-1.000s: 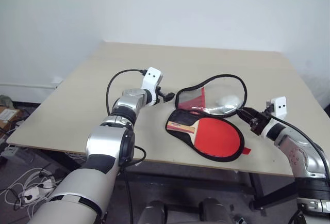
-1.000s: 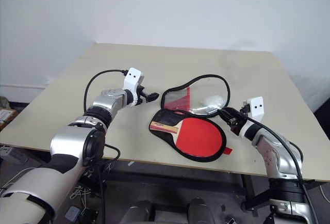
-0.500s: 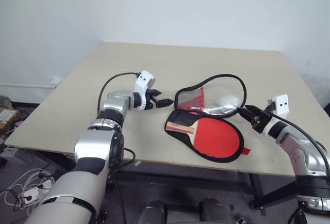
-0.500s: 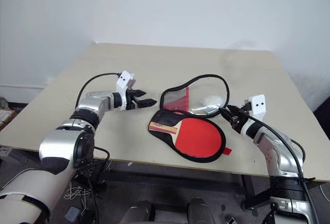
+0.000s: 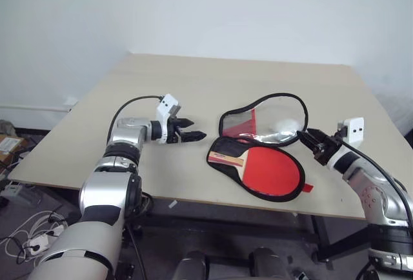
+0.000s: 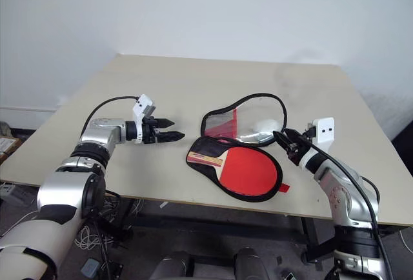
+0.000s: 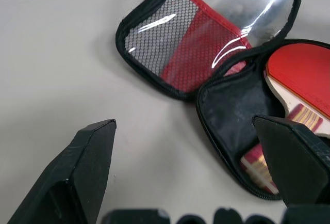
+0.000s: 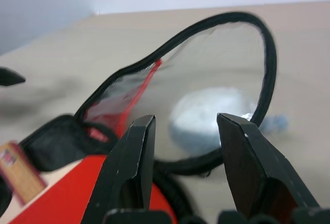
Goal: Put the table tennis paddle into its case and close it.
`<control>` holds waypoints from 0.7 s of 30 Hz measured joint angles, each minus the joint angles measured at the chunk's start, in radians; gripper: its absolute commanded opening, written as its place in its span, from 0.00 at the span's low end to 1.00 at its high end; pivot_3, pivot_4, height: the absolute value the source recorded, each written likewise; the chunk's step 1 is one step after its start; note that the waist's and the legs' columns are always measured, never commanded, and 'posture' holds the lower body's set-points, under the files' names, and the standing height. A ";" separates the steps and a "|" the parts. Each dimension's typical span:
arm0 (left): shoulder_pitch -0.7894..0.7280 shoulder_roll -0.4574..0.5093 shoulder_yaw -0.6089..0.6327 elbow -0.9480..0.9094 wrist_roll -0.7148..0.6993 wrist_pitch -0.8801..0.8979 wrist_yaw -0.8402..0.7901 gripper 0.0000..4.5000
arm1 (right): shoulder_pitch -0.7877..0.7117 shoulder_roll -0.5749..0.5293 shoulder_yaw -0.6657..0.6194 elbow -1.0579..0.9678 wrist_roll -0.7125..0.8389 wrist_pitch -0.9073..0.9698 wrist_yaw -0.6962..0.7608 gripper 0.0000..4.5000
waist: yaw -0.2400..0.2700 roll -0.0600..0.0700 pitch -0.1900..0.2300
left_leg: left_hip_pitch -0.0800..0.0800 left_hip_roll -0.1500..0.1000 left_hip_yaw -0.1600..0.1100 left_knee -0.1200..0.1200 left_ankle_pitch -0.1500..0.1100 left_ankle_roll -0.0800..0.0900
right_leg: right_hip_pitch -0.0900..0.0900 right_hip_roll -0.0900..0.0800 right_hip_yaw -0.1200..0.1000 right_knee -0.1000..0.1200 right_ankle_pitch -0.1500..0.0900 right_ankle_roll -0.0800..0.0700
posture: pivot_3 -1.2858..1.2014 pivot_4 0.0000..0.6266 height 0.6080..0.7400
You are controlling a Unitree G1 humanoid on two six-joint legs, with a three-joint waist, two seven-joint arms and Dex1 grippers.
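The table tennis paddle point(image 5: 274, 170) lies red face up inside the lower half of the open black case point(image 5: 219, 150), its striped wooden handle point(image 5: 230, 159) toward the narrow end. The case's flap point(image 5: 240, 124), with clear panel and red lining, is folded open behind it. My left gripper point(image 5: 193, 130) is open, hovering left of the case and pointing at its handle end; in the left wrist view both case halves point(image 7: 227, 115) lie ahead of the spread fingers point(image 7: 87, 167). My right gripper point(image 5: 308, 137) is open at the flap's right rim point(image 8: 265, 74), holding nothing.
A small whitish round object point(image 8: 209, 118) rests on the beige table point(image 5: 193, 80) under the clear panel. A small red tab point(image 5: 308, 188) sticks out at the case's right end. The table's front edge runs just below the case, and a white wall stands behind.
My left gripper has swung round to point right at the case and drawn back to the left. The right gripper has kept its place by the flap.
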 measured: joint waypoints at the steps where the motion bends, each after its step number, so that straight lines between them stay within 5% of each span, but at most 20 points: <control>1: 0.000 -0.011 -0.002 -0.009 0.000 -0.005 0.003 1.00 | -0.023 0.003 0.002 0.031 -0.007 -0.006 -0.008 0.54 | 0.001 0.000 0.000 | 0.000 0.000 0.000 0.000 0.000 0.000 | 0.000 0.000 0.000 0.000 0.000 0.000 | 0.52 0.00 1.00; 6: -0.001 -0.042 -0.007 -0.020 -0.003 -0.027 0.064 1.00 | -0.106 0.012 0.014 0.179 -0.045 -0.040 -0.016 0.80 | 0.000 0.000 0.000 | 0.000 0.000 0.000 -0.002 0.000 0.000 | -0.001 0.000 0.000 0.000 0.000 0.000 | 0.52 0.00 1.00; 21: -0.019 -0.120 0.002 -0.119 -0.076 -0.020 0.098 1.00 | -0.363 0.027 -0.023 0.611 -0.096 -0.155 -0.064 0.80 | -0.019 0.001 0.000 | 0.001 -0.001 -0.001 -0.005 0.000 0.000 | -0.001 0.000 0.001 0.000 0.000 0.000 | 0.52 0.00 1.00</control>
